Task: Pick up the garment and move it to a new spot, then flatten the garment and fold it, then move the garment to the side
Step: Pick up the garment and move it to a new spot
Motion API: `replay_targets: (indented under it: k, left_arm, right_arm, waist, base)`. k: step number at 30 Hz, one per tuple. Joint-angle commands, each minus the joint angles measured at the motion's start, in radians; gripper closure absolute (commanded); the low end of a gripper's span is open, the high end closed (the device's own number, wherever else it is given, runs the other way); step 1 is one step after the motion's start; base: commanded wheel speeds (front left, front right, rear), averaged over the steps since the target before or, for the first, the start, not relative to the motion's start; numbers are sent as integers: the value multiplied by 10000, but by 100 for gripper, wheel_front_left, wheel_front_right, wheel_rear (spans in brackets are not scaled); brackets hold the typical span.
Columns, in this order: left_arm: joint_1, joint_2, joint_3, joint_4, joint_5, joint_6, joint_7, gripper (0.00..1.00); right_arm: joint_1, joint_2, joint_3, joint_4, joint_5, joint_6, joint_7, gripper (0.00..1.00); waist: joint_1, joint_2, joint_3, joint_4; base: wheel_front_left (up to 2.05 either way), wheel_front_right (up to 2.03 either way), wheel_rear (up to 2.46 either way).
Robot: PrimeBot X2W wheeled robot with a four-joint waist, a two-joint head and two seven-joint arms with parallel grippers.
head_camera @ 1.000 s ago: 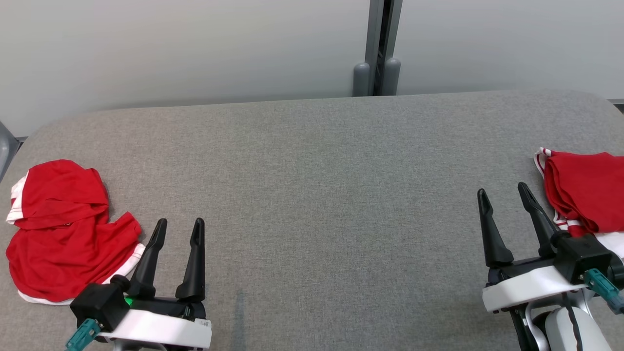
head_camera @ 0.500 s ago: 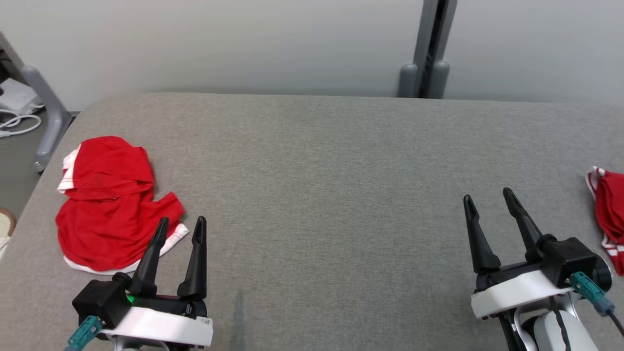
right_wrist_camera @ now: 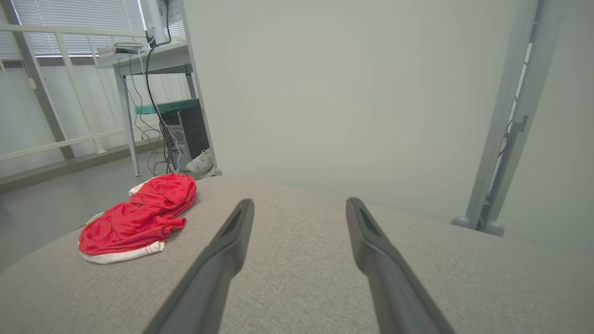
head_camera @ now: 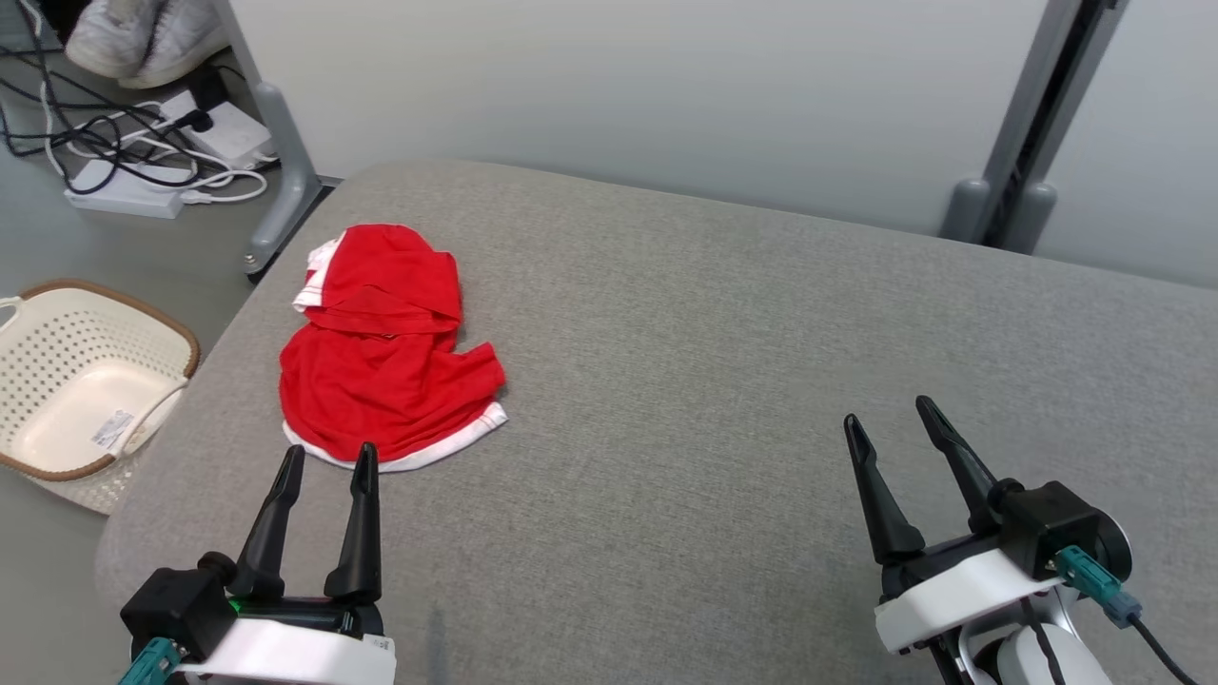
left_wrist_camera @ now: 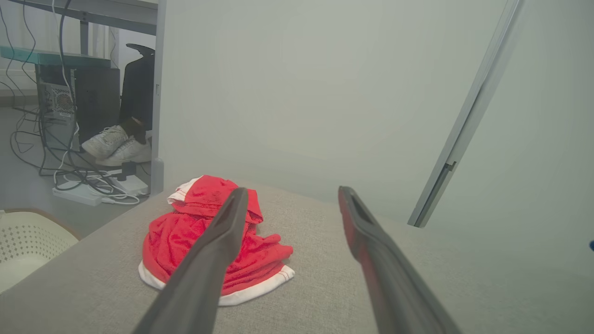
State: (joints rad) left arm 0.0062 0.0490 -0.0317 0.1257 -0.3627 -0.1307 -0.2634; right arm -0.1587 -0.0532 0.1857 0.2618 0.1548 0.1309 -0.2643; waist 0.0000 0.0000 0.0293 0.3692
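Grey table (head_camera: 723, 362) bears a red garment (head_camera: 381, 371); basket (head_camera: 57, 347), cables (head_camera: 57, 124), perhaps shoes (head_camera: 143, 38) beside.

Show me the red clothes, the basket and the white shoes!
red garment (head_camera: 381, 381), head view, middle of the crumpled red cloth.
laundry basket (head_camera: 67, 338), head view, its holey inner wall.
white sneakers (head_camera: 143, 38), head view, side of one shoe.

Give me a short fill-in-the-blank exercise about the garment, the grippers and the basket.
The garment is ____ with white trim.
The left gripper and right gripper are empty and ____.
The basket stands on the ____, beside the table.
Missing words: red; open; floor.
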Motion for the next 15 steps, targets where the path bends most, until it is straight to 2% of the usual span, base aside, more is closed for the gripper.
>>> replay_targets:
  k: [1,8,15]
  left_arm:
    - [84,37,74,-10,47,12,2,0]
    - [268,37,204,-78,131,15,2,0]
    - [435,40,531,-355,30,78,4,0]
  right_arm:
    - [94,-40,43,7,55,-3,-14,0]
    - [159,-30,233,93,175,-3,-14,0]
    - [-273,-48,777,333,330,-3,-14,0]
  waist:
    - [0,0,-174,437]
    - [0,0,-342,1088]
    - [0,0,-202,1258]
  base:
    - [0,0,0]
    - [0,0,0]
    - [0,0,0]
